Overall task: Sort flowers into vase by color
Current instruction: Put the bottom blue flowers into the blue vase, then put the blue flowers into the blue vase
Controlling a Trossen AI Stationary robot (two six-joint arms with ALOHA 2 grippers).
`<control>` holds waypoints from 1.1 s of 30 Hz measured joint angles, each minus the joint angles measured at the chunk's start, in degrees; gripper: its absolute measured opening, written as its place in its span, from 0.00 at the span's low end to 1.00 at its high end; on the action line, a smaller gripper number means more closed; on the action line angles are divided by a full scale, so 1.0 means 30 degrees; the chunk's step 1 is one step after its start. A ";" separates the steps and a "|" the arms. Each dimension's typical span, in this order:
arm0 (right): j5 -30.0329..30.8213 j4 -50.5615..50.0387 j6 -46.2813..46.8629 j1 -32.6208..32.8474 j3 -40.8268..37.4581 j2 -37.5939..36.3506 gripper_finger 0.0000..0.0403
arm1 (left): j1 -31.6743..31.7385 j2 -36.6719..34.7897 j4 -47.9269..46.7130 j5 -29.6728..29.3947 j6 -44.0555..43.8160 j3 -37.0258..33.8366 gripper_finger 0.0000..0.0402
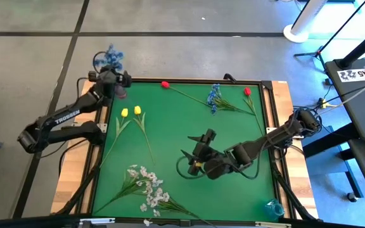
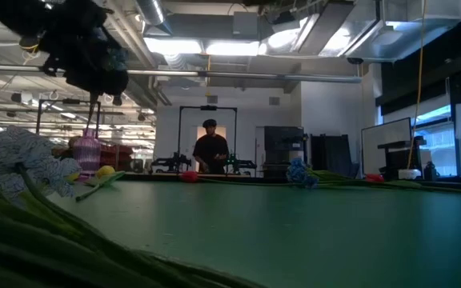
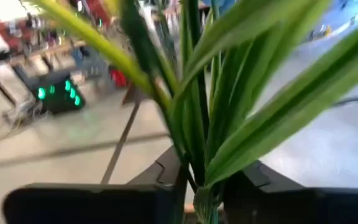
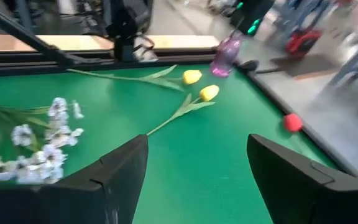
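Clamped on a bundle of green stalks: the left gripper, one dark finger on each side with long leaves fanning up between. Seen from above, that left gripper at the far left corner of the green mat, just past its edge, with a blue sprig sticking out beyond it over the floor. Just beside it, a small pink vase at the mat's border.

Spread wide with nothing between: the fingers of the right gripper. From above, that right gripper near the mat's middle, a little toward its near right side, high over the bare green.

On the mat, all lying flat. Two yellow tulips side by side near the left edge, just inward of the vase, stems trailing toward the near side. A white spray at the near edge, left of centre. A red tulip at the far edge, centre. A second blue sprig inward of the far edge, right of centre. A second red tulip near the far right corner. A pale blue vase at the near right corner, on the frame.

Beyond the far edge, in the low view, a person standing in the room.
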 joint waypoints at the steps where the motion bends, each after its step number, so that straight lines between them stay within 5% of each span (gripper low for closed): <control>1: -0.0811 -0.0016 0.0218 -0.0268 0.0000 -0.0113 0.68 | -0.0031 0.0000 -0.1681 0.0151 -0.0625 0.0770 0.23; 11: -0.7156 -0.3067 0.2584 -0.3049 0.0036 -0.0441 0.68 | 0.1428 0.1233 -1.5427 0.4960 -0.3712 0.7332 0.34; 14: -0.7519 -0.3883 0.3161 -0.3611 0.0022 -0.0427 0.68 | 0.1942 0.1651 -1.6824 0.6440 -0.3736 0.7627 0.35; 28: -0.7460 -0.6880 0.3129 -0.4412 0.0022 -0.0427 0.68 | 0.3043 0.2606 -2.1847 0.6245 -0.1779 0.7993 0.39; 33: -0.7513 -0.9228 0.2562 -0.6198 0.0022 -0.0427 0.68 | 0.2152 0.2491 -2.3519 0.8184 -0.2035 0.8778 0.39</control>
